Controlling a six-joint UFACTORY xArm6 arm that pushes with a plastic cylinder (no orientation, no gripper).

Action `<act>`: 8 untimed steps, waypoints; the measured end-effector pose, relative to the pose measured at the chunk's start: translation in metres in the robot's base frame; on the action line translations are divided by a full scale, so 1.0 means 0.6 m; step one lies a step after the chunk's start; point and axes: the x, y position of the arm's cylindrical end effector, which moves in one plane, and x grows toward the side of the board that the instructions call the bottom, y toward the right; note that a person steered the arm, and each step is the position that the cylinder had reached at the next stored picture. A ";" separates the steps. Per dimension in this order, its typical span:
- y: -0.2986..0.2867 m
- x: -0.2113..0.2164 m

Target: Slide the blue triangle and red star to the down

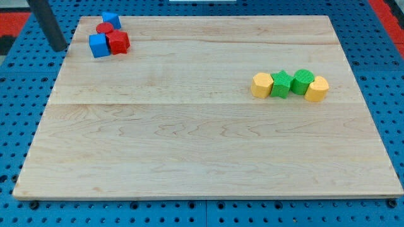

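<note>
Off the board's top-left edge stands the tip [59, 47], touching nothing; blue triangle [111, 19] and red star [118, 42] lie to its right.

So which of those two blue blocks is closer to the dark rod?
The lower blue block, at the cluster's left edge beside my tip. The other blue block sits behind the red ones, nearer the view's top.

Wooden surface [189, 145] on blue pegboard [19, 126]. Dark rod at view's top left, my tip [59, 48] just off surface edge, left of blue block [99, 45]. Cluster there: red block [118, 42], red round block [105, 28], second blue block [111, 19], touching. View's right: row of yellow block [261, 85], green star [281, 84], green block [303, 81], second yellow block [317, 89].
</note>
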 end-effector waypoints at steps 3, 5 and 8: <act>0.003 -0.139; 0.010 -0.138; 0.129 -0.139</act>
